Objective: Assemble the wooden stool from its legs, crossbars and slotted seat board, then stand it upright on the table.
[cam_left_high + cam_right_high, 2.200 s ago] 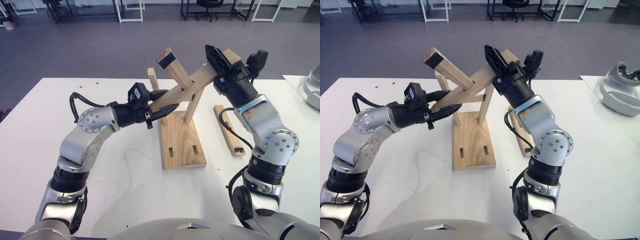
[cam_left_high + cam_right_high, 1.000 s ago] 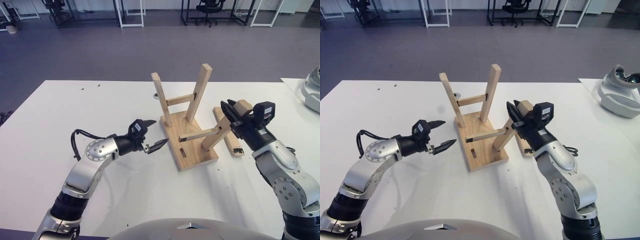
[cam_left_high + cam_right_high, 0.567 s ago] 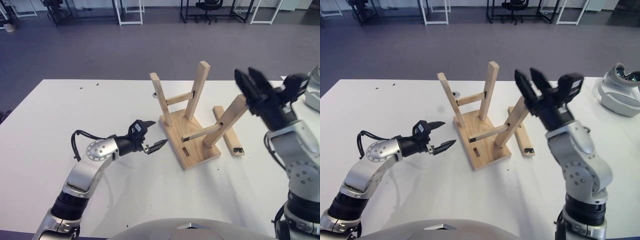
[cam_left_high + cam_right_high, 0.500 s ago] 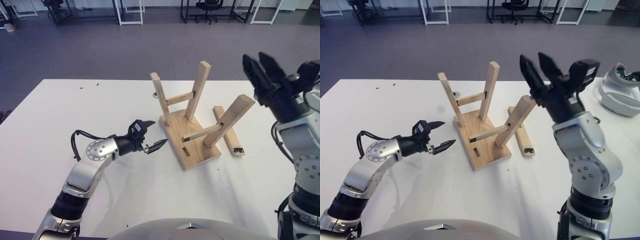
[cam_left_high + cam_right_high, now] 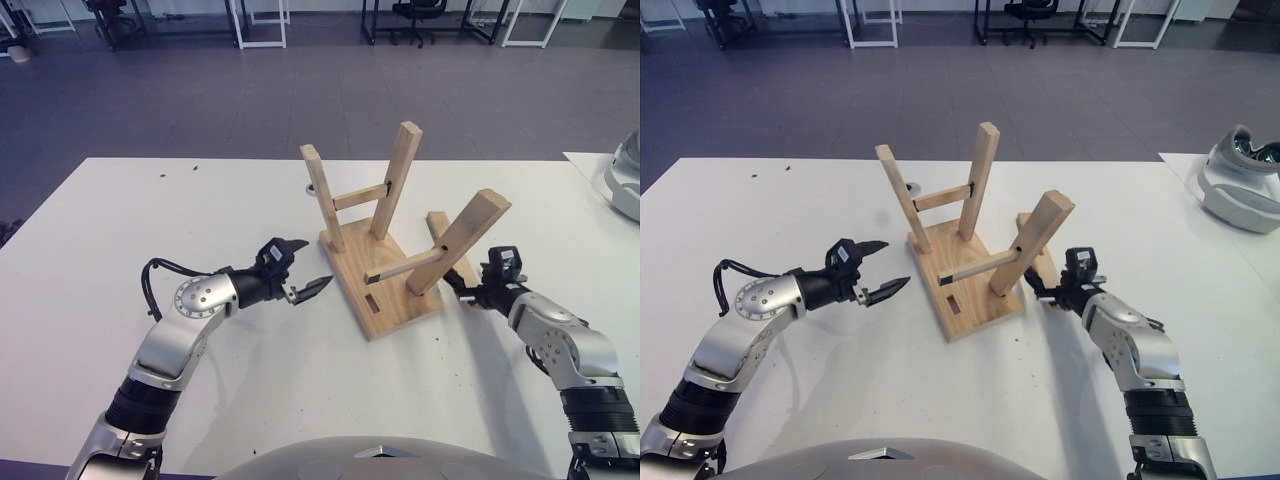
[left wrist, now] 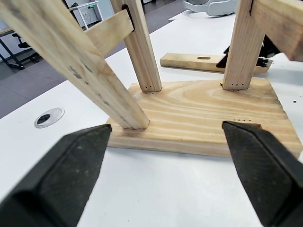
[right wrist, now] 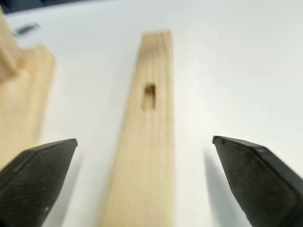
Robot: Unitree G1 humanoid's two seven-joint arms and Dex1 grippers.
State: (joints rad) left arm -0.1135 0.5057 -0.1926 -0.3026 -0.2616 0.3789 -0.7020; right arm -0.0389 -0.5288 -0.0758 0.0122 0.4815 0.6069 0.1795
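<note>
White counter (image 5: pixel 100 220): the left tool (image 5: pixel 314 265) hovers spread apart just beside the seat board (image 5: pixel 395 302), which lies flat carrying three legs. The right tool (image 7: pixel 144 141), also spread, straddles the loose fourth leg (image 7: pixel 150 109) on the counter. Risk: lifting it may knock the leaning leg (image 5: pixel 460 235) from its slot.

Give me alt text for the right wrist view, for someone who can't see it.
The open right gripper straddles a loose wooden leg lying flat on the white table, one black finger on each side. The leg has a slot in its top face; the edge of the seat board lies beside it.
</note>
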